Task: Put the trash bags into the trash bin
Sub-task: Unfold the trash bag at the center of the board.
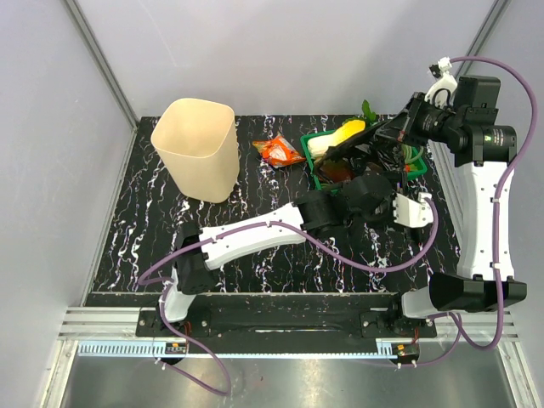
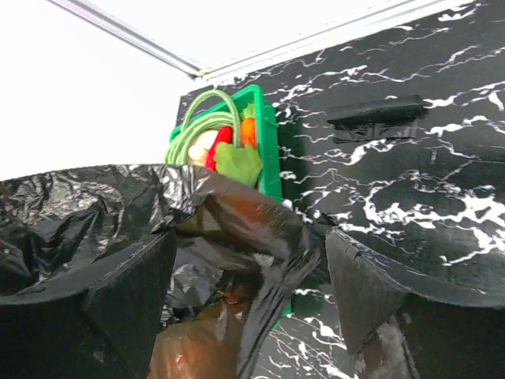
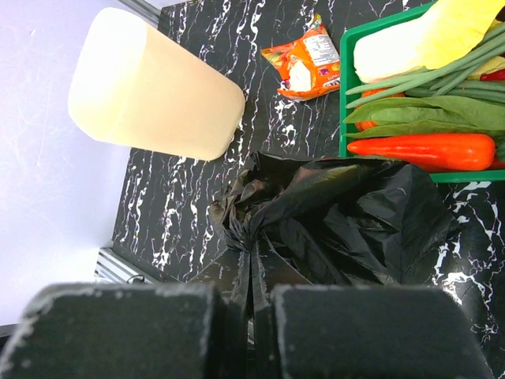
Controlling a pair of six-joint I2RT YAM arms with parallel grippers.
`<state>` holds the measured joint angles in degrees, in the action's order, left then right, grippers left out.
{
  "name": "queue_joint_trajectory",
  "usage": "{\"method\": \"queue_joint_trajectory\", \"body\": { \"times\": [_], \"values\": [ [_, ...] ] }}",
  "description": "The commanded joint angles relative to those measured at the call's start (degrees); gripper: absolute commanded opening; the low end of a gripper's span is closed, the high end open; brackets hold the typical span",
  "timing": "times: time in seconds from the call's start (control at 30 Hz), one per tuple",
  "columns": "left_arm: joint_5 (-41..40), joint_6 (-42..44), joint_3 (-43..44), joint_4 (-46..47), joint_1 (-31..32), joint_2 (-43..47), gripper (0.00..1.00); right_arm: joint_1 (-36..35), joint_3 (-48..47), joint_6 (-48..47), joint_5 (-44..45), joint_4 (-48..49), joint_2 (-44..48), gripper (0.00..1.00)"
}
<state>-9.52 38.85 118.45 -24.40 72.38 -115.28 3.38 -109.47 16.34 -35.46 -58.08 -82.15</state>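
The trash bag (image 3: 339,213) is a crumpled black sheet on the right side of the bench (image 1: 153,229), held up over the green tray (image 3: 345,87) of vegetables. The right gripper (image 3: 254,296) is closed tight on a gathered pinch of its film. The left gripper (image 2: 248,253) stands wide open with loose folds of the same bag between its fingers, not clamped on them.

The trash bin (image 1: 197,149) stands at the far left, well apart, and nothing black shows at its rim, so by my reading no bag is in yet. The carry across the bench and the drop are both left to do. A small folded black bundle (image 2: 375,118), probably a second bag, lies on the bench beside the tray. An orange wrapper (image 1: 279,151) lies between bin and tray.
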Motion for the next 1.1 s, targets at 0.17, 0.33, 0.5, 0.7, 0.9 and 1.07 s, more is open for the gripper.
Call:
{"method": "queue_joint_trajectory", "body": {
  "times": [0.17,0.33,0.5,0.7,0.9,1.07],
  "values": [
    [-5.77,2.81,-1.38,7.88,0.22,-0.91,0.50,0.58,0.66,1.24,-2.68,2.71,2.08,0.00],
    [-5.51,2.90,-3.32,7.79,0.04,-0.12,0.19,0.84,0.22,1.24,-2.77,2.63,2.26,0.00],
    [-2.53,1.40,-4.37,3.15,-0.13,2.60,0.00,1.37,0.31,0.36,-1.72,2.71,2.43,0.00],
    [6.60,0.61,-5.52,-11.77,-1.18,9.71,0.00,1.81,1.28,-3.32,0.92,2.63,2.43,0.00],
    [10.75,0.61,-6.57,-21.12,-3.56,15.87,0.00,1.81,2.95,-8.25,3.64,2.45,3.84,0.00],
    [10.75,2.10,-7.27,-25.42,-5.05,18.86,0.00,1.81,3.21,-11.58,5.14,0.61,4.98,0.00]
  ]
}}
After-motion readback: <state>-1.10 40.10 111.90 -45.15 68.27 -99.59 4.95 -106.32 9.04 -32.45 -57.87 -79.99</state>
